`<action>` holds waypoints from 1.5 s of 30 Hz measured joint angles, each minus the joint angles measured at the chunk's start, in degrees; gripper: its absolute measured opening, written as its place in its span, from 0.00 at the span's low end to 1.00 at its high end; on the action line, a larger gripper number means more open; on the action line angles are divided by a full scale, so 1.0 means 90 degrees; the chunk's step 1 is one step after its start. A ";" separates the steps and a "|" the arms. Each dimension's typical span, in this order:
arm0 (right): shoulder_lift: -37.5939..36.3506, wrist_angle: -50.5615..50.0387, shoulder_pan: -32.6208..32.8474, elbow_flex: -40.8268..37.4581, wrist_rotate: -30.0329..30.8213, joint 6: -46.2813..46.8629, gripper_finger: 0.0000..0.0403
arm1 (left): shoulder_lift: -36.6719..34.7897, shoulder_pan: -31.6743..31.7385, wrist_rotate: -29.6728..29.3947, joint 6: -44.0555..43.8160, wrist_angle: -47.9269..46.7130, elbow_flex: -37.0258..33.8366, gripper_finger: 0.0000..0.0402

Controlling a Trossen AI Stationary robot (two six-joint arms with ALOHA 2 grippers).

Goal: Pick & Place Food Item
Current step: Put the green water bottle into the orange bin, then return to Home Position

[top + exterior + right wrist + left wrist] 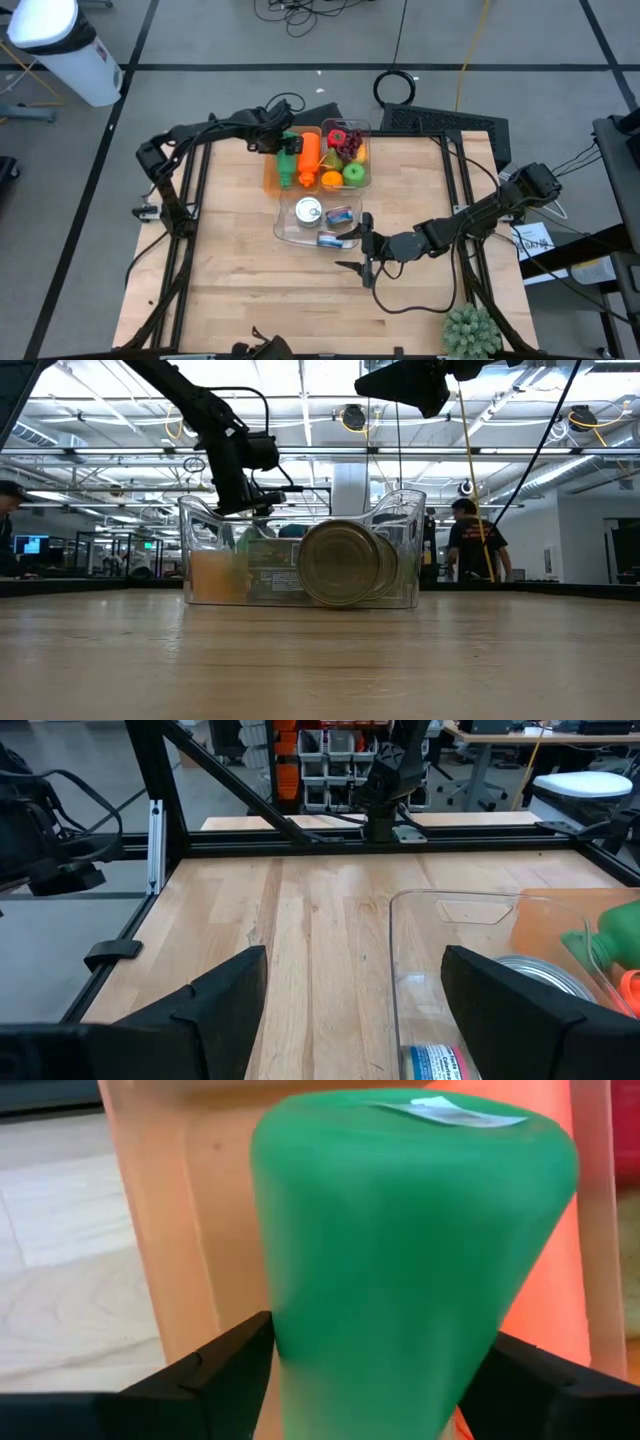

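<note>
The left gripper (288,143) is letting go of the green plastic bottle-shaped toy (400,1260) between its fingers (225,1370); the right gripper (362,250) is released.

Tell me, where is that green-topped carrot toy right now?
In the high view the carrot lies in the orange bin at the table's far edge, beside the fruit bin, with the left tool around the green bottle next to it.

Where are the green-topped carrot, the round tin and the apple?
carrot (308,153): high view, its orange body.
round tin (308,211): high view, its lid.
green apple (354,174): high view, its top.
</note>
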 joint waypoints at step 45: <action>-0.1809 -0.2051 0.0198 -0.0103 0.0000 0.0071 0.70 | -0.5349 -0.1691 0.2382 0.4732 0.0367 -0.1654 0.73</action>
